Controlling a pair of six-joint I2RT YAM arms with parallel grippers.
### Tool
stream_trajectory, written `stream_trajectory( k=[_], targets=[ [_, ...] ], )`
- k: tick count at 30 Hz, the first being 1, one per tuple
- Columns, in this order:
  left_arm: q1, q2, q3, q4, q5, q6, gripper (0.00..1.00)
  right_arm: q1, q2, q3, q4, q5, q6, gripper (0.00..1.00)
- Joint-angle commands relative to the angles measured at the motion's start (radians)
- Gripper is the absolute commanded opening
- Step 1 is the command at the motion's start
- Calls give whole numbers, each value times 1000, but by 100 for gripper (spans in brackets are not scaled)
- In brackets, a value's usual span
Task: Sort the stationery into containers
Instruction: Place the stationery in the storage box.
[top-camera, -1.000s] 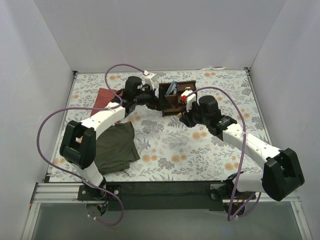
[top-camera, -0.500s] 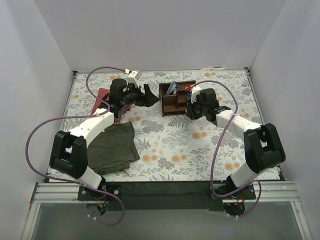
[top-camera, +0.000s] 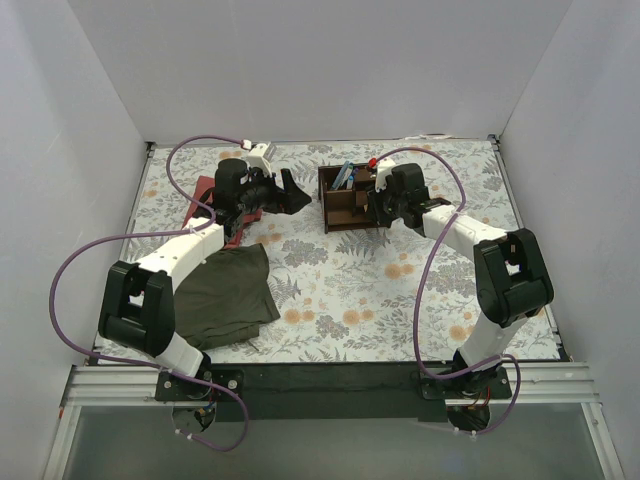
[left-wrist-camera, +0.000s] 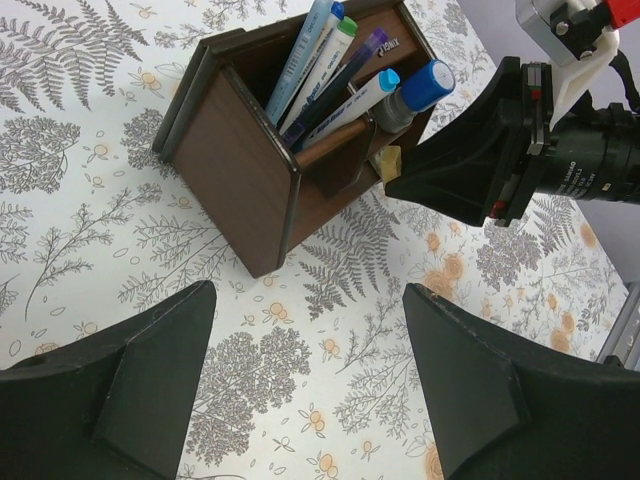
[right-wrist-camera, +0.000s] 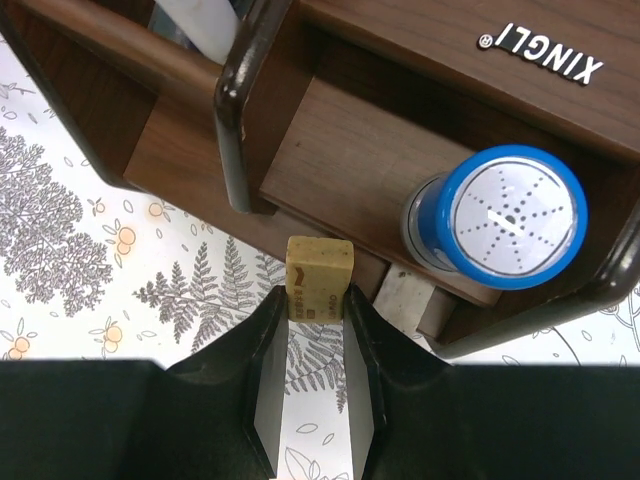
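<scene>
The dark brown wooden organiser (top-camera: 343, 201) stands at the back middle of the table. In the left wrist view it (left-wrist-camera: 240, 150) holds several pens (left-wrist-camera: 320, 50) upright and a blue-capped cylinder (left-wrist-camera: 425, 88). My right gripper (right-wrist-camera: 315, 310) is shut on the beige eraser (right-wrist-camera: 319, 278) and holds it at the organiser's low front edge (right-wrist-camera: 330, 180), beside the blue-capped cylinder (right-wrist-camera: 510, 215). A second pale eraser (right-wrist-camera: 403, 297) lies in the low compartment. My left gripper (left-wrist-camera: 305, 385) is open and empty, just left of the organiser, above the floral cloth.
A red folded cloth (top-camera: 207, 193) lies under the left arm at the back left. An olive cloth (top-camera: 232, 295) lies at the left front. White walls close in the table on three sides.
My right gripper has moved down and slightly back at the organiser's right side, carrying the eraser. My left gripper has drawn away from the organiser to the left.
</scene>
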Motion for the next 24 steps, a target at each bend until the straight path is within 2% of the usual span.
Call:
stream_trajectory(
  k=[1,21,24],
  targets=[
    [12,-46,-19,21,16,19,76,2,7,54,13,10,11,1],
    [21,-33,-33,41,31,4,76,14,45,56,13,59,52,1],
    [20,-35,-36,41,33,3,76,14,51,56,17,73,103,1]
  ],
)
